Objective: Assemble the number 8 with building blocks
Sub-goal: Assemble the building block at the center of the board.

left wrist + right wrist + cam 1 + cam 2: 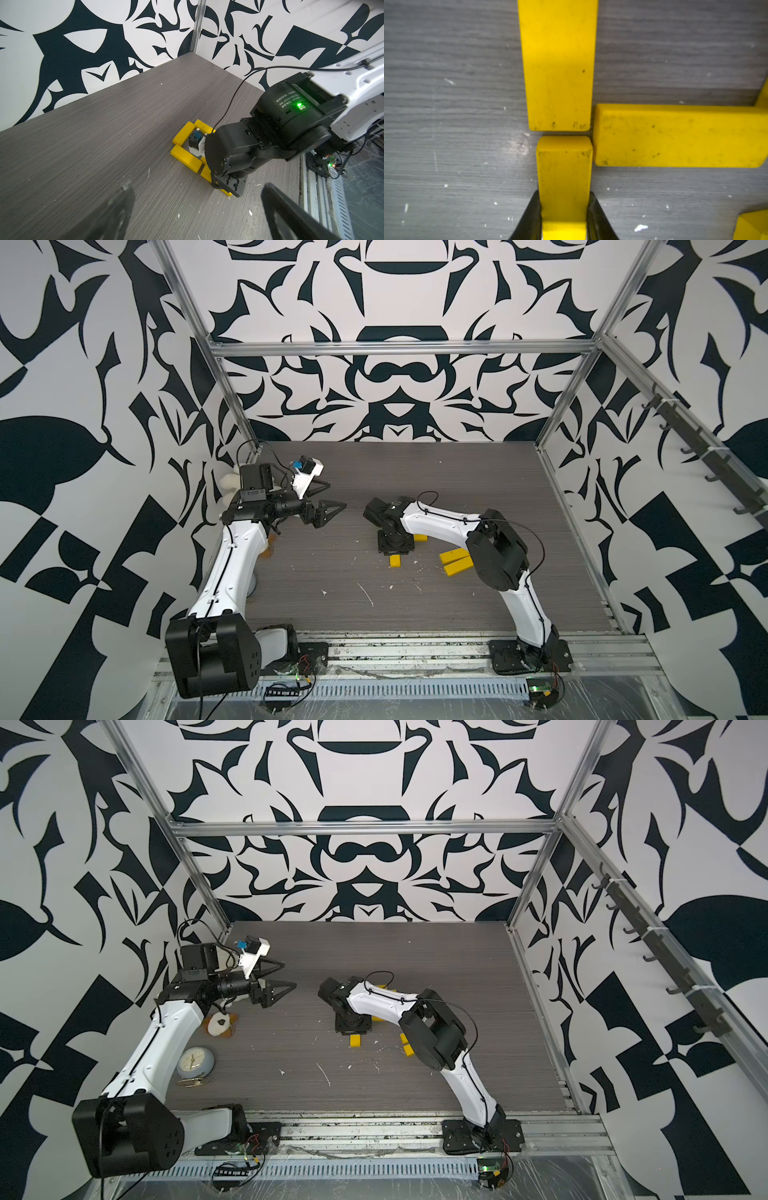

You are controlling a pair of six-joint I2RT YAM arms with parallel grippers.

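As I judge it, the step in hand is laying the fifth segment of the number 8 (187,160). The right gripper (564,194) is clamped across the width of a yellow bar (564,166). It holds that bar end to end with the near upright (558,62) that lies on the table (415,472), with only a thin gap between them. The held bar's corner sits just beside the end of the middle crossbar (675,135). Whether the held bar lies flat or tipped, I cannot tell. The left gripper (336,495) hovers with its jaws apart and empty, well apart from the figure.

The next move calls for the right jaws to part and lift straight up, so the bar is not dragged off line. The lower loop would then lack its other upright and the bottom crossbar.

I count seven building blocks:
- Four make the upper loop: the top crossbar (184,133), the near upright, the far upright (204,126) and the middle crossbar.
- One is in the grip.
- Two loose bars (453,556) lie side by side, near the right arm's elbow as a top view shows it.

There is also one white plush toy (217,1026) and one alarm clock (195,1060), both beside the left arm
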